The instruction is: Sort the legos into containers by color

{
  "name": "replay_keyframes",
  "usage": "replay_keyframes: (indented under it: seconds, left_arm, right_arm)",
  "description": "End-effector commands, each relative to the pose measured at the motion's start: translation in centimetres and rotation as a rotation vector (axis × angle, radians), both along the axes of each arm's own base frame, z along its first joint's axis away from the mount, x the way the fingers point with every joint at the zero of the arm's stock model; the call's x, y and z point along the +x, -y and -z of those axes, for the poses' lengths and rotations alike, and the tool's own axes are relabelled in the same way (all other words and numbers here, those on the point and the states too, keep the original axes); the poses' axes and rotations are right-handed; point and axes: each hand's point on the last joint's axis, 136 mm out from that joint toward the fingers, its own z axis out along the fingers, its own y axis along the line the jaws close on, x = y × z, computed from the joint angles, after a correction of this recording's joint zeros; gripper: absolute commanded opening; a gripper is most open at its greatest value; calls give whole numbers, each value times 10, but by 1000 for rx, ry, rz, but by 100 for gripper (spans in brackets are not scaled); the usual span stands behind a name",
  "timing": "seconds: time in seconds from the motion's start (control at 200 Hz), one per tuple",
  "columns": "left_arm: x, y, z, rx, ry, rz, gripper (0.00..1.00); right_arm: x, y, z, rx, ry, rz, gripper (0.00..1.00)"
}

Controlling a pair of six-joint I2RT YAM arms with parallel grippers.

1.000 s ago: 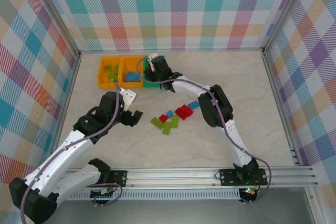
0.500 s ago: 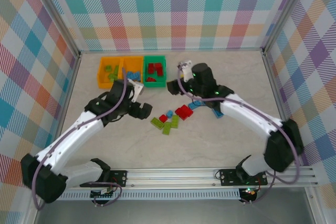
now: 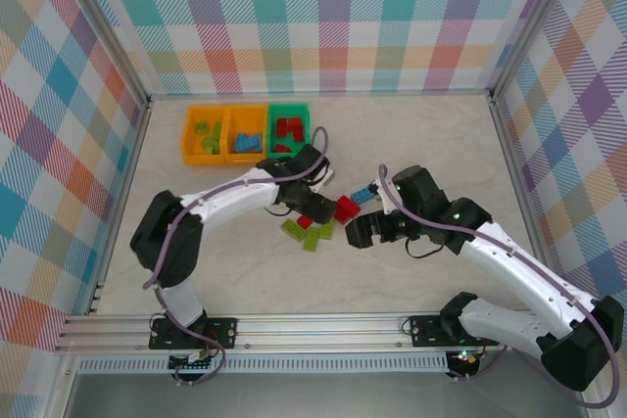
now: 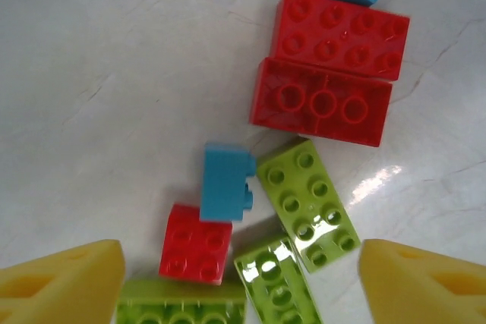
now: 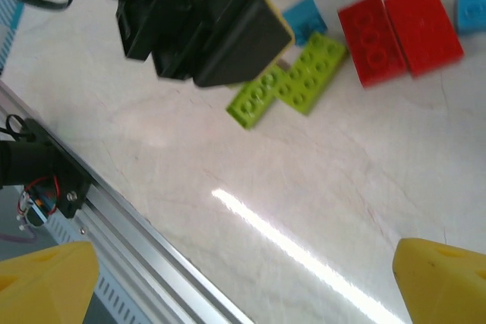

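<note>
Notably, the left hand (image 4: 243, 282), spread wide and empty, hangs directly over the loose legos (image 3: 315, 234) in the middle of the table (image 3: 421, 144), a small red brick (image 4: 195, 243) between its fingers (image 4: 68, 278); the right hand (image 3: 359, 233), likewise open and empty, stands just right of them.
</note>
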Motion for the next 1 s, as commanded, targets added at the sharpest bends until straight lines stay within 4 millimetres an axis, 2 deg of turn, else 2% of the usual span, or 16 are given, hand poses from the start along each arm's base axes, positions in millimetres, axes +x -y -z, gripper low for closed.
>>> replay_keyframes:
  seconds: [0.0, 0.085, 0.175, 0.265, 0.39, 0.625, 0.725, 0.845, 0.92, 0.995]
  left_arm:
    - [8, 3, 8, 62, 5, 40, 72]
    - [7, 9, 18, 76, -35, 76, 69]
    - [11, 7, 32, 127, -52, 89, 65]
    - [19, 2, 42, 181, -41, 78, 54]
    - [21, 1, 53, 204, -46, 74, 41]
    - [21, 4, 63, 186, -55, 58, 29]
    - [25, 8, 46, 122, -11, 34, 24]
    - [41, 5, -4, -23, 80, -39, 19]
    - [59, -12, -39, -102, 158, -124, 17]
    - [87, -43, -67, -126, 252, -240, 18]
  right_arm:
    - [-15, 15, 11, -42, -64, 43, 100]
    - [-17, 18, 12, -39, -64, 61, 100]
    - [-20, 23, 13, -43, -68, 81, 100]
    - [-23, 27, 15, -54, -83, 101, 100]
    - [-28, 34, 14, -59, -98, 127, 100]
    - [-27, 36, 3, -28, -66, 151, 100]
    - [-21, 34, -2, -24, -50, 162, 100]
    - [-13, 30, -12, 9, -14, 177, 100]
    - [-8, 28, -20, 41, 21, 190, 100]
    - [-3, 27, -26, 64, 57, 202, 100]
